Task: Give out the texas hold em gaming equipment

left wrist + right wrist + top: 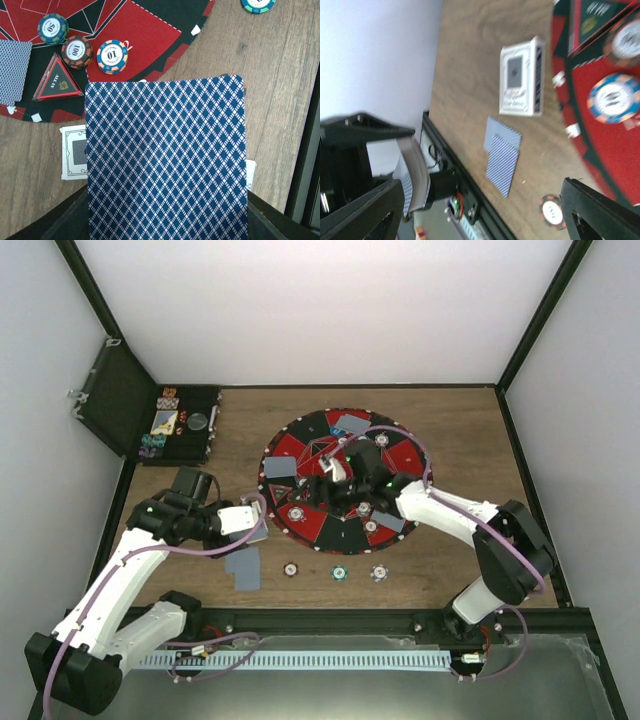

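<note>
A wooden table (470,440) carried a round red-and-black mat (340,535) at its middle. An open black case (120,400) sat at the far left corner, with chips in its tray.

The left gripper (245,522) hung just off the mat's near-left edge, clamped on a deck of cards (165,160) that showed its blue diamond-patterned back to the wrist camera. The right gripper (480,187) was over the mat, its fingers (600,210) spread wide with nothing between them.

A white card box (72,152) lay flat on the wood just outside the mat's rim, partly hidden under the deck in the left wrist view. Two loose cards (502,155) lay face down and overlapping on the table near the box. More cards (350,423) lay face down on the mat.

Three chips (339,572) sat in a row on the bare wood in front of the mat. On the mat near its edge were a red triangular marker (57,82) and three more chips marked 50 (53,28), 100 (77,52) and 10 (112,56), close together.
</note>
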Motion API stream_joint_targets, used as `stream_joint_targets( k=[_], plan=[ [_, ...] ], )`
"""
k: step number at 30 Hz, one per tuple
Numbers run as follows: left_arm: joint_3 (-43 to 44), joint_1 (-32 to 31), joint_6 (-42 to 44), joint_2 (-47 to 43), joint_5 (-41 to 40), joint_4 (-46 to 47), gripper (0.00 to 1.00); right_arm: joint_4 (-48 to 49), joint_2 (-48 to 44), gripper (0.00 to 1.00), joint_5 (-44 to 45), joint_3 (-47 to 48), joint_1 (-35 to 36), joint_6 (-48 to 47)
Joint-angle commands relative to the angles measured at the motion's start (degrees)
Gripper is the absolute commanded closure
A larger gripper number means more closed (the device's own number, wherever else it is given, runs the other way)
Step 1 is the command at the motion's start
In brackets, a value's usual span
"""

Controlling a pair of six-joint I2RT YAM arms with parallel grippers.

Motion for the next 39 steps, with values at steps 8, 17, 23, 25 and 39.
stream_joint_targets(
  k=[8,17,23,25,39],
  plan=[
    [0.80,0.07,-0.27,-0.48,1.64,1.09,0.96,15.87,4.09,0.11,-4.31,0.00,12.60,9.18],
    [0.79,0.11,-0.21,-0.82,1.46,1.09,0.96,21.52,12.55,0.14,-7.06,5.54,15.99,11.74],
    [0.90,0.05,-0.14,-0.89,1.55,1.10,0.96,23.92,17.41,0.17,-9.80,8.26,16.45,13.44],
    [0.92,0.04,-0.09,-0.96,1.46,1.01,0.96,23.17,18.27,0.18,-9.89,8.63,16.45,12.96],
    [1.08,0.08,0.11,-1.36,1.30,0.70,0.96,21.78,15.69,0.31,-10.49,1.93,12.80,10.47]
  ],
)
